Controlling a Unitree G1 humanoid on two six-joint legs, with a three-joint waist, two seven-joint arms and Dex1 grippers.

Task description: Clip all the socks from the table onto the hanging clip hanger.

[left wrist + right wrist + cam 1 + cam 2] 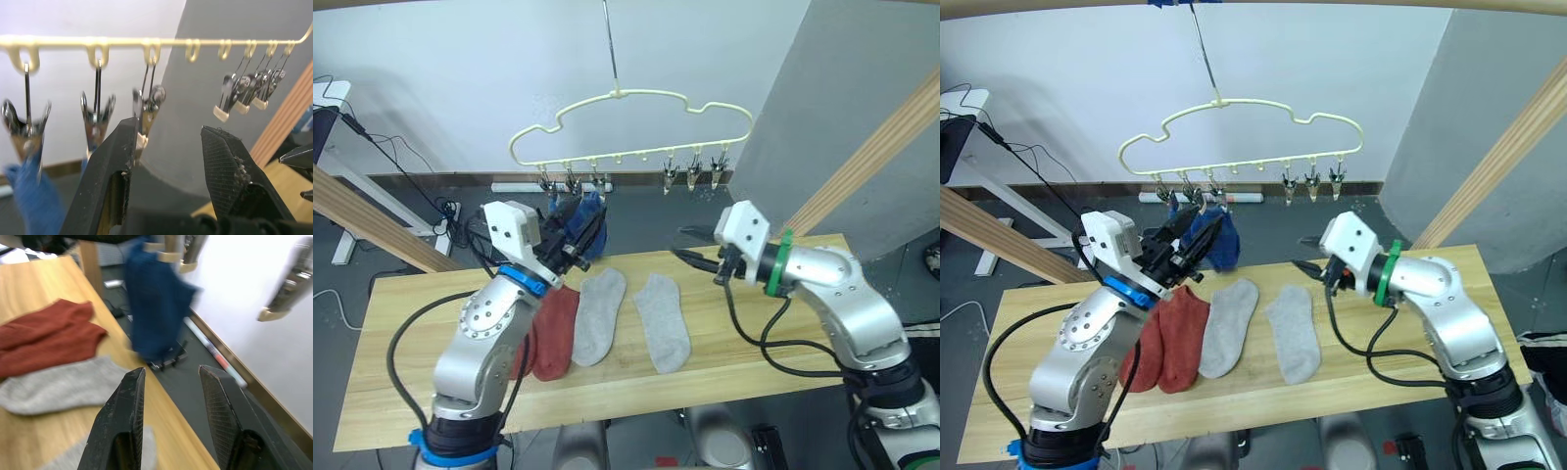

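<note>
Wooden table (754,343) holds four socks lying lengthwise away from the robot, lower centre of the frame. Left gripper (579,245), jaws spread and empty, hovers nearer the rust-red pair (548,333); right gripper (697,247), also spread, sits nearer the grey sock (664,320).

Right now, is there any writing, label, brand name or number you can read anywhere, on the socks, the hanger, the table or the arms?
None: no readable text in any view.
The rust-red socks, grey socks and hanging blue socks show plain knit, no logo.
The clip hanger, its clips and the table are unmarked.
The left gripper and right gripper, both with fingers open, bear no lettering.
</note>
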